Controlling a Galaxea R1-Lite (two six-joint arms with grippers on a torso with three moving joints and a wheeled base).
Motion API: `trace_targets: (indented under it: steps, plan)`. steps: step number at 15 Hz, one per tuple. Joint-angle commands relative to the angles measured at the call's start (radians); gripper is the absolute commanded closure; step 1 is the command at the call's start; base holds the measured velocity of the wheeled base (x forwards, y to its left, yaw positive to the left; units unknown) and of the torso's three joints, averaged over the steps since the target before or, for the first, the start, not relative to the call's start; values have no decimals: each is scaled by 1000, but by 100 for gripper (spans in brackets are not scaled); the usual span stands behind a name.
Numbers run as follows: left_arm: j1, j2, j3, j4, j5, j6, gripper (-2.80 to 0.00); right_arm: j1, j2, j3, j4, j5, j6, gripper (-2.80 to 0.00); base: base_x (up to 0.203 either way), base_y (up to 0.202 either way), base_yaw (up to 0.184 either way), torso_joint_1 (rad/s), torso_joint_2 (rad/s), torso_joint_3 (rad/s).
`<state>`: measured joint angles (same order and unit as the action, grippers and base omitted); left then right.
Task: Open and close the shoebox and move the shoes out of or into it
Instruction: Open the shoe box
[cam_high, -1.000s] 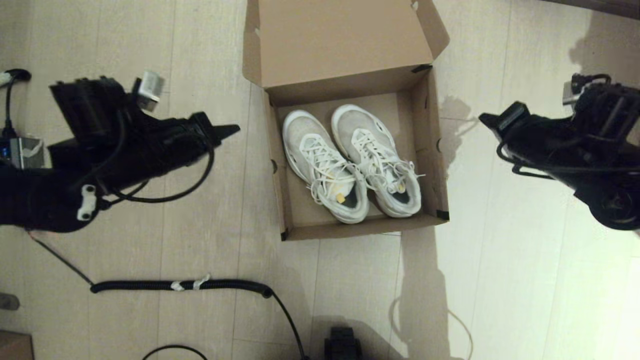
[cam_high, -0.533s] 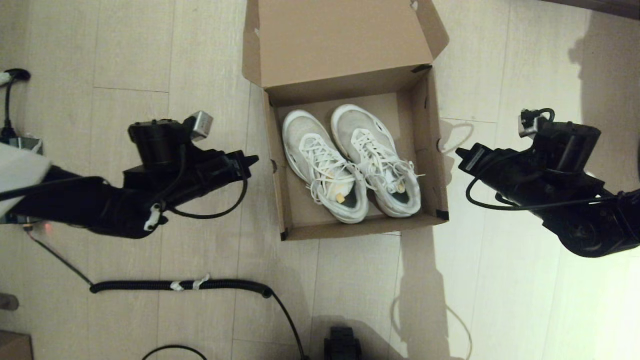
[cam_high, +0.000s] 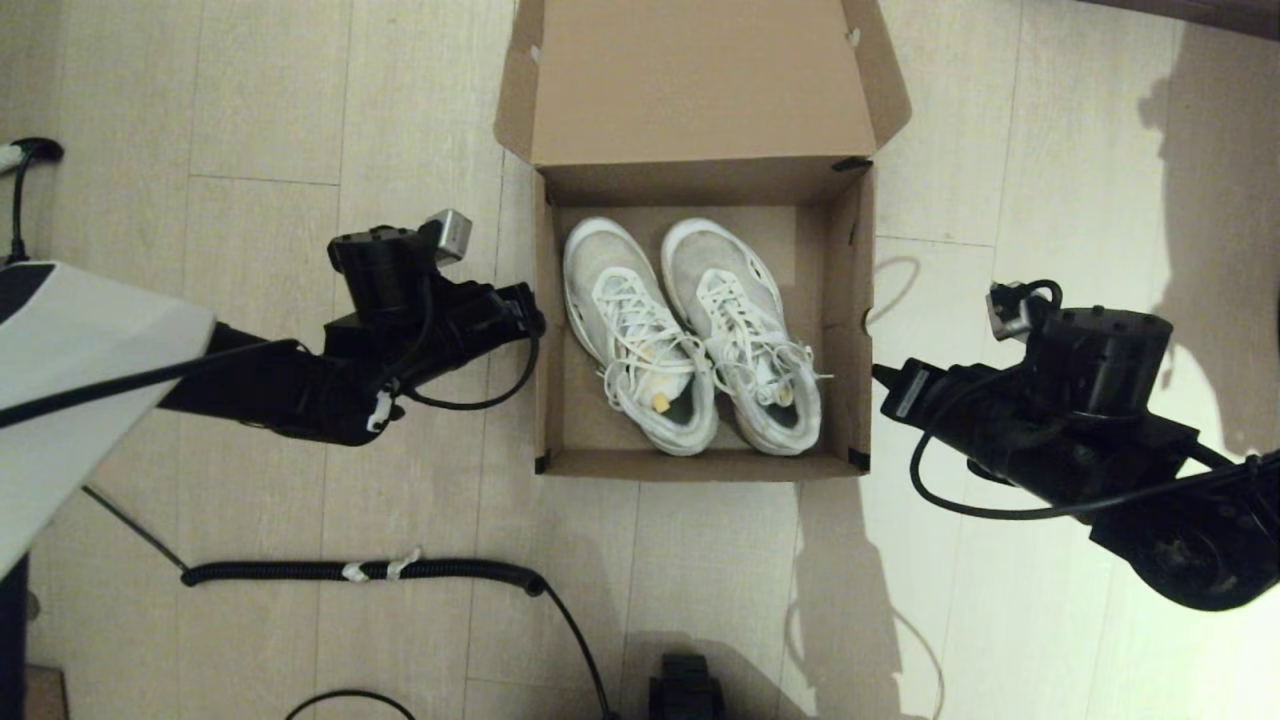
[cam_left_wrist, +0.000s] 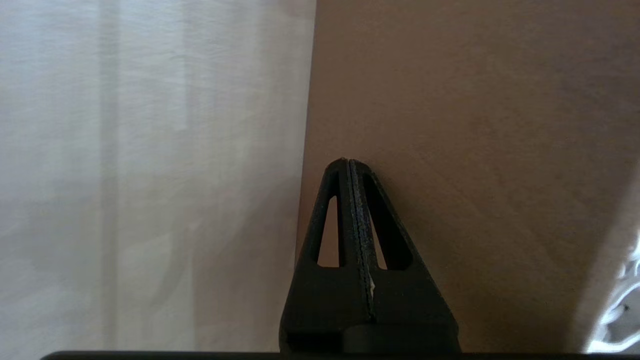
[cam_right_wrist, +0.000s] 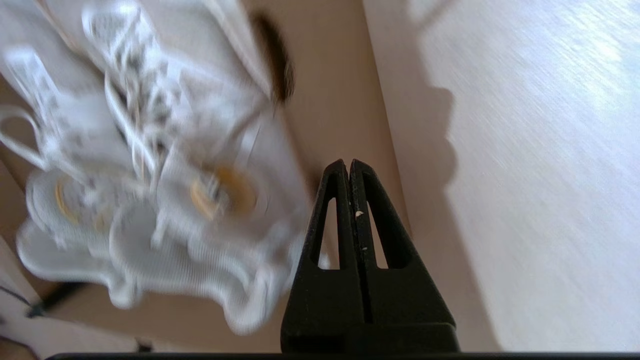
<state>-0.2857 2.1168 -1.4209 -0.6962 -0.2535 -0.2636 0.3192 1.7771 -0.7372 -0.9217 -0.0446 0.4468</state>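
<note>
Both your closed grippers, left gripper and right gripper, now flank the straightened shoebox on pale plank floor; the right wrist alone shows the shoes close.

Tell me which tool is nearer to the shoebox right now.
Left, narrowly. The left tool is shut and its tip presses the shoebox's left outer wall. The right tool, also shut, sits at the right wall, touching or nearly so.

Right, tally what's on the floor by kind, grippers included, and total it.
Shoebox: 1
White sneakers, in the shoebox: 2
Grippers, left and right, one at each side wall: 2
Coiled black cable: 1
Total: 6
</note>
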Motion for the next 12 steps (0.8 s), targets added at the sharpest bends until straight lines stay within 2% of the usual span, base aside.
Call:
trace_targets:
  steps: [1, 4, 6, 8, 10, 12]
  plan:
    - [-25, 32, -33, 12, -4, -4, 0, 0, -74, 58, -4, -17, -8, 0, 0, 0, 0, 0, 0, 0]
    - [-64, 16, -13, 15, 14, -19, 0, -79, -137, 51, -3, -42, -90, 0, 0, 0, 0, 0, 0, 0]
    - [-73, -21, 30, 13, 43, -31, 0, -95, -184, 30, 6, -43, -106, 0, 0, 0, 0, 0, 0, 0]
    - [-80, -68, 108, 11, 50, -34, 0, -69, -271, 40, 107, -40, -111, 0, 0, 0, 0, 0, 0, 0]
    - [-109, -81, 141, 9, 53, -34, 0, -7, -333, 29, 297, -31, -106, 0, 0, 0, 0, 0, 0, 0]
    - [-140, -74, 147, 10, 76, -34, 0, 32, -319, 22, 323, -18, -105, 0, 0, 0, 0, 0, 0, 0]
